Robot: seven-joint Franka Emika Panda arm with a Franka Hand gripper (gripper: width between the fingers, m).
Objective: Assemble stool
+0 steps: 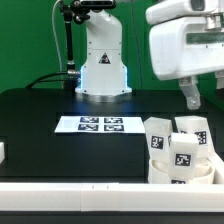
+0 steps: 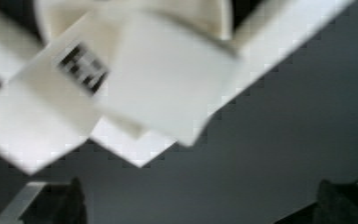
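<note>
The stool's white parts [image 1: 181, 150] stand bunched together at the exterior view's right, near the front edge of the black table. Several carry black-and-white tags. I cannot tell the seat from the legs in that cluster. My gripper [image 1: 194, 97] hangs above and just behind the cluster, clear of it. In the wrist view, blurred white blocks [image 2: 131, 85], one with a tag [image 2: 83, 66], lie beyond my gripper [image 2: 202, 203]. Its dark fingertips [image 2: 55, 202] stand far apart with only the dark table between them. The gripper is open and holds nothing.
The marker board [image 1: 100, 125] lies flat mid-table in front of the robot's white base [image 1: 101, 65]. A white rail [image 1: 70, 188] runs along the table's front edge. A small white piece [image 1: 2, 152] shows at the exterior view's left edge.
</note>
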